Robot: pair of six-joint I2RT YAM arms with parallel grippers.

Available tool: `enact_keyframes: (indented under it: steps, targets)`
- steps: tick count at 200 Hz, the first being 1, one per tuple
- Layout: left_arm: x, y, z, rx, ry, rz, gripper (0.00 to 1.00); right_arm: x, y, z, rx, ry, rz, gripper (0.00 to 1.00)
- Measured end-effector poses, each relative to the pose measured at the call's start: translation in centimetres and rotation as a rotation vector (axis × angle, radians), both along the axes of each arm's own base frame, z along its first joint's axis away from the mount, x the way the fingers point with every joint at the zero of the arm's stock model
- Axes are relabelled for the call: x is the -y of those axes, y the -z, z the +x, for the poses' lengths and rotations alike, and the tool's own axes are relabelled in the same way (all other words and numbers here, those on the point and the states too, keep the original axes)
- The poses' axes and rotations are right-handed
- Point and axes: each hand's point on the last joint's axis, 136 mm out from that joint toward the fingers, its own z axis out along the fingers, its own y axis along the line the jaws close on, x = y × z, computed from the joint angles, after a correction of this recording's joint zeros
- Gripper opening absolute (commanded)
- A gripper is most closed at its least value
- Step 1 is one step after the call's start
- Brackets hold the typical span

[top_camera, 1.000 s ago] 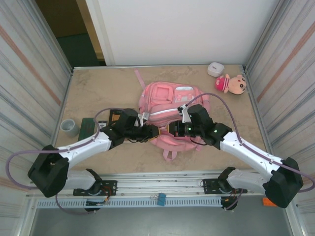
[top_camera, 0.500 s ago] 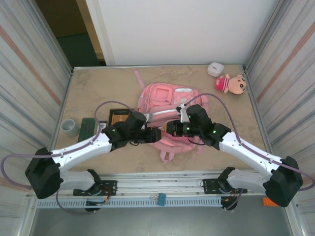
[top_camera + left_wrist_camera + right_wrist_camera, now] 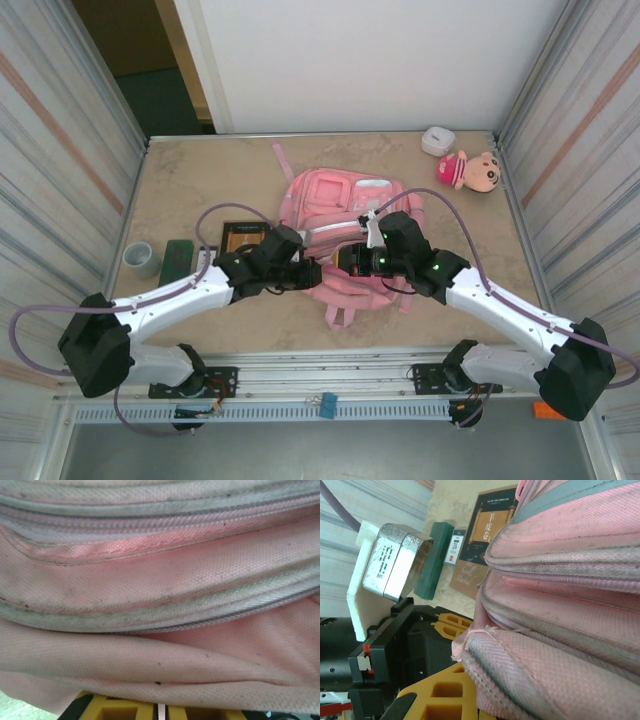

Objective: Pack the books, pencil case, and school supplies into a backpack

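Left gripper [image 3: 312, 272] is right up against the near edge of the backpack [image 3: 340, 200], centre of the top view. On its wrist camera, pink fabric and zip seams fill the frame, and both of its yellow fingers [image 3: 125, 711] peek out under a fold at the bottom edge. Clenched or released? Nearly clenched, though the cloth hides the tips.

Right gripper [image 3: 338, 262] faces it nose to nose, just beside it at the same edge. Its wrist view shows a frayed pink hem draped over one of its yellow fingers [image 3: 445, 697] at the bottom. Whether it has pinched that hem, I cannot tell.

The backpack lies flat mid-table, straps trailing toward the top and bottom of the frame. The book [image 3: 240, 238] lies cover up on the table [image 3: 200, 180], just left of the backpack and outside it. Left again is a green box [image 3: 178, 257], then a cup [image 3: 140, 259]. A doll [image 3: 472, 170] lies at the upper right.
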Motion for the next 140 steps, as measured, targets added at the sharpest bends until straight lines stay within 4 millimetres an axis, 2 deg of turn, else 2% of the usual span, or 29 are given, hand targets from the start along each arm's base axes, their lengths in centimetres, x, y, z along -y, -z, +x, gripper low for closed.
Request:
enact_keyframes:
  steps: [42, 91, 114, 140]
  targets:
    - [-0.3, -0.8, 0.6, -0.079, -0.011, -0.141, 0.0, 0.4, 0.0, 0.3, 0.006, 0.002, -0.01, 0.02]
    - [0.3, -1.6, 0.1, -0.134, 0.066, -0.307, 0.0, 1.7, -0.1, 0.9, -0.018, -0.013, -0.002, 0.02]
    - [0.5, -2.0, 0.1, -0.149, 0.121, -0.353, 0.0, 2.3, -0.3, 0.8, -0.03, -0.03, 0.011, 0.02]
    - [0.7, -1.5, -0.5, -0.168, 0.196, -0.341, 0.0, 3.0, -0.3, 0.4, -0.051, -0.054, 0.016, 0.02]
